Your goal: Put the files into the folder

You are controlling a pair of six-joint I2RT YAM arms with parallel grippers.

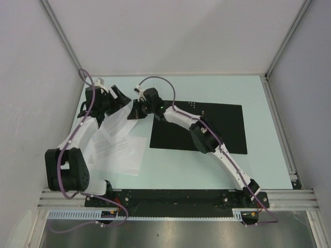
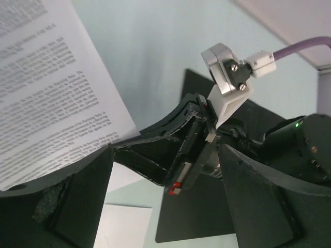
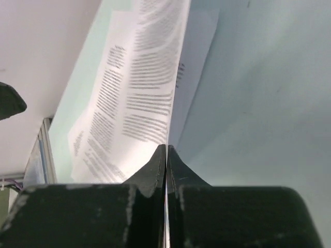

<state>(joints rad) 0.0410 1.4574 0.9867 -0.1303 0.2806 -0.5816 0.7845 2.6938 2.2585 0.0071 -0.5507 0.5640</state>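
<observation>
The files are lying loose and overlapping on the worktop, left of centre and close to the left arm, some showing print; they are lying outside the folder. The folder is resting open and flat just to their right, black inside facing up, with the right arm crossing above it.

One sheet is standing lifted off the pile; its far part is raised and its near part is trailing on the other files.

The right gripper is reaching left past the folder's left edge; its jaws are clenched on the edge of this sheet, and the printed paper is rising away from the tips in the right wrist view.

The left gripper is hovering farthest back, just left of the right gripper and facing it; its jaws are released and spread wide, grasping nothing. In the left wrist view the right gripper is showing between them; the sheet's lower edge is running across the tip of one finger, and contact there cannot be told.
</observation>
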